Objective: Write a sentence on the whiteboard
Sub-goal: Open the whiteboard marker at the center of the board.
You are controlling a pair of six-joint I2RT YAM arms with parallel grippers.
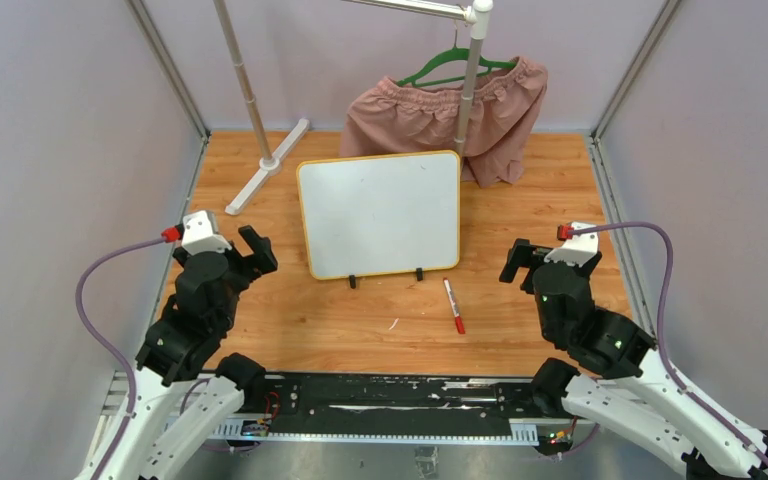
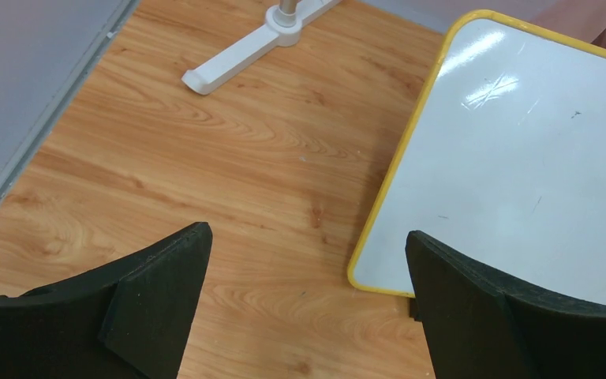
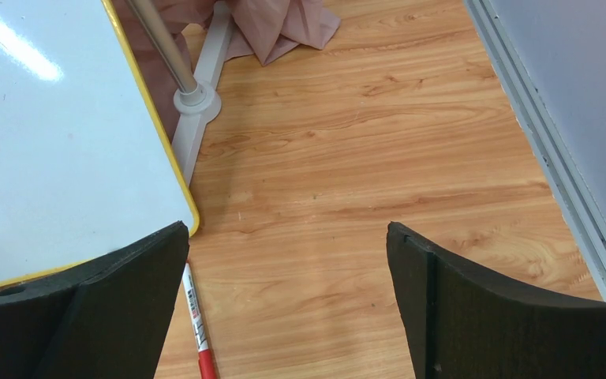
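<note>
The left tool [image 2: 308,237] stands wide open, and nothing is between its flat black fingers. The right tool [image 3: 288,229] is also wide open and empty. The whiteboard [image 1: 380,212], a rectangle with rounded corners and a thin yellow rim, sits ahead of both tools, right of the left one and left of the right one. Its glossy white face carries faint scratches. A slim red-capped marker [image 3: 197,324] lies on the grained wooden worktop [image 1: 360,325], ahead-left of the right tool, near the board's corner.
</note>
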